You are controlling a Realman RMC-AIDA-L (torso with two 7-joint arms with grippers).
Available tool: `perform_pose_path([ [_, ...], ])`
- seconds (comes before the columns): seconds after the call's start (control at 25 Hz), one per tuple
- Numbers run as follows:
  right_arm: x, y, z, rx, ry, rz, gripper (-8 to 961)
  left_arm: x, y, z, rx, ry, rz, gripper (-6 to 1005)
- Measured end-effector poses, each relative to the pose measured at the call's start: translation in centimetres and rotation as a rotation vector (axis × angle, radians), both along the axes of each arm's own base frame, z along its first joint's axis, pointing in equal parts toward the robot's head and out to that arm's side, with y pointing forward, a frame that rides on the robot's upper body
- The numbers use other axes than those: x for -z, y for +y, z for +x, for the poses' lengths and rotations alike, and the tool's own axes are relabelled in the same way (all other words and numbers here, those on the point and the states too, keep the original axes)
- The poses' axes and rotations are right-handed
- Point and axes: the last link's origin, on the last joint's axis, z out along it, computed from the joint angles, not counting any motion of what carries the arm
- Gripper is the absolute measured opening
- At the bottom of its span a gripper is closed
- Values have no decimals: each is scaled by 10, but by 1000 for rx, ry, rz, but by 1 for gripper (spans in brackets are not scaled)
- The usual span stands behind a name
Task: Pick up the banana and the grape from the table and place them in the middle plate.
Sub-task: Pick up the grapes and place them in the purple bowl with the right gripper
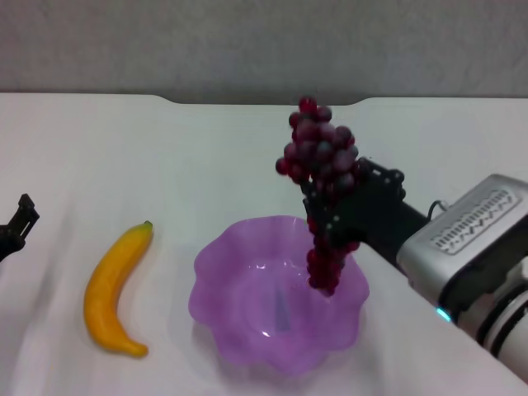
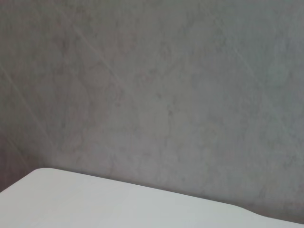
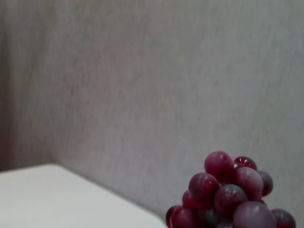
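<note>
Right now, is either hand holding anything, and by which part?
The right hand grips the grape around the middle of the bunch, above the middle plate. The left hand holds nothing.

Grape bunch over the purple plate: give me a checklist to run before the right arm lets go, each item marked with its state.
1. Dark red-purple grape bunch held by the right gripper: ok.
2. Bunch's lower end hangs over the translucent purple scalloped plate: ok.
3. Plate interior free of other items: ok.
4. Exact height of the bunch above the plate floor: cannot tell.
5. Curved yellow-orange banana lies on the white table, clear of the plate on the robot's left: ok.
6. Left gripper sits at the table's left edge, away from the drop: ok.
</note>
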Motion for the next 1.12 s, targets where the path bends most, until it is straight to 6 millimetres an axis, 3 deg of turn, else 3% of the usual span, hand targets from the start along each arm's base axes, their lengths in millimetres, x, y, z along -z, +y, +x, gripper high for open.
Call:
perform_pose_path([
  [0.48,46,15,42,151,-159,-214,469,1,0,1,3,-3,-2,893],
  [0.8,57,29,62,248,-182,-270,468,2,2,3,10,0,-7,893],
  [1.12,62,35,60,242,-198,-287,466,3,3,3,5,0,-16,893],
])
